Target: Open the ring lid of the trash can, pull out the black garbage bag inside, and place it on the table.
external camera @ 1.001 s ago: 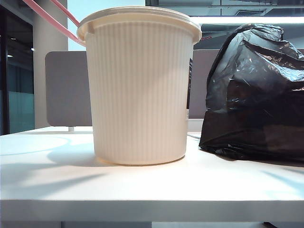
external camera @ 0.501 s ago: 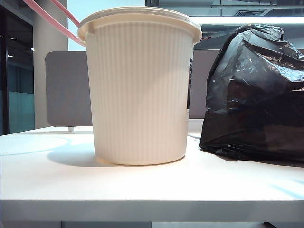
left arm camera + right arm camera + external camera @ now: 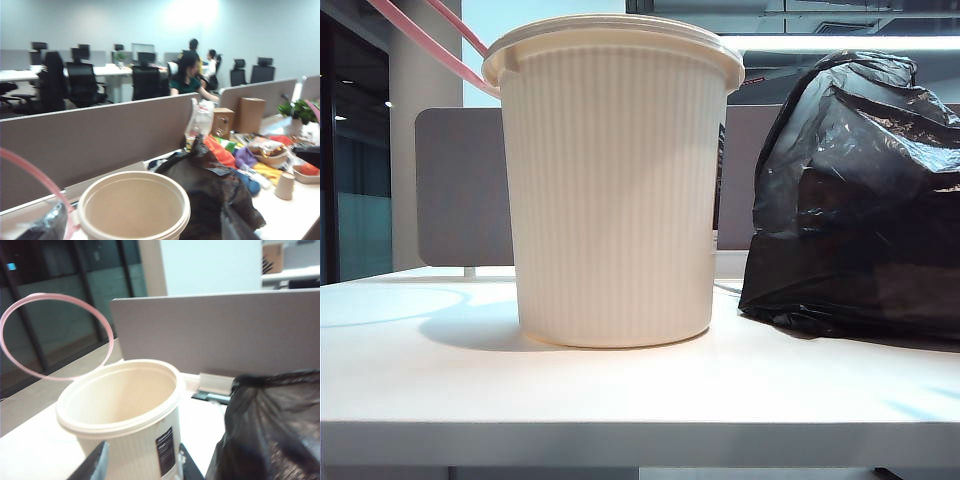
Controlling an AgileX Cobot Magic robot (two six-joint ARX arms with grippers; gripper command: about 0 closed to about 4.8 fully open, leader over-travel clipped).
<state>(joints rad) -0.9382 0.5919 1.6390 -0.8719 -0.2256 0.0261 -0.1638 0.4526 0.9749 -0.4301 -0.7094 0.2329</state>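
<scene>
The black garbage bag point(image 3: 855, 200) sits on the table point(image 3: 620, 390) beside the trash can point(image 3: 613, 180), ring lid point(image 3: 52, 335) flipped up; right gripper point(image 3: 140, 462) hovers agape, empty; left gripper unseen, spread wide.

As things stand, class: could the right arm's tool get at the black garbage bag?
Probably yes. The right tool hangs open, apart from the black garbage bag, which sits out on the table beside the trash can. Nothing lies between them.
</scene>
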